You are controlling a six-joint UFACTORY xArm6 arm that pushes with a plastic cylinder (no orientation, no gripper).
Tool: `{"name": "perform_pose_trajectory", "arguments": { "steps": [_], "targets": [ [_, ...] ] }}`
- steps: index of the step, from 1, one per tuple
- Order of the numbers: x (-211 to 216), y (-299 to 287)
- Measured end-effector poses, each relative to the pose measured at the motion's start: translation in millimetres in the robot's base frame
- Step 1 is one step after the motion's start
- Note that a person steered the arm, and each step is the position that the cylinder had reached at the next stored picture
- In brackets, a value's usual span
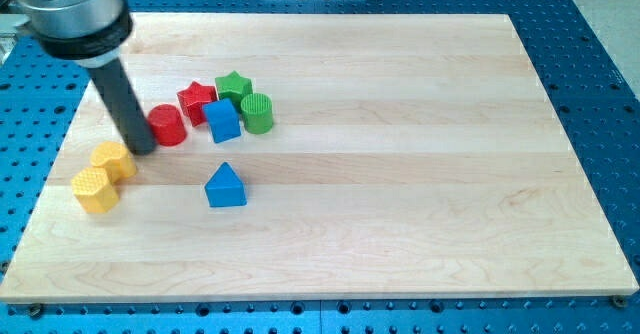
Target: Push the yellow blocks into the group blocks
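Two yellow blocks (104, 177) lie at the desk's (420, 174) left, below-left of the group (215, 112). No gripper fitted; my tip (143, 149) should circle beneath them, then push up-right.

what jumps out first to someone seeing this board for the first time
The eye lands on the cluster of coloured blocks at the view's upper left: red cylinder, red star, green star, green cylinder and blue block. My tip stands just left of the red cylinder, above the two yellow blocks. A blue triangle sits alone below the group.
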State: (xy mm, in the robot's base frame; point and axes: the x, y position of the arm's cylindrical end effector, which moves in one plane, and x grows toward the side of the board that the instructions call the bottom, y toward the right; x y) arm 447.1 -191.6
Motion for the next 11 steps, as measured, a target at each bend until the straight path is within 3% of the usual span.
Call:
{"name": "perform_pose_trajectory", "arguments": {
  "steps": [1, 2, 3, 4, 5, 6, 8, 10, 11],
  "targets": [
    [1, -10],
    [-5, -100],
    [35, -107],
    [74, -78],
    [56, -61],
    [44, -89],
    [32, -29],
    [58, -9],
    [37, 3]
  ]
}}
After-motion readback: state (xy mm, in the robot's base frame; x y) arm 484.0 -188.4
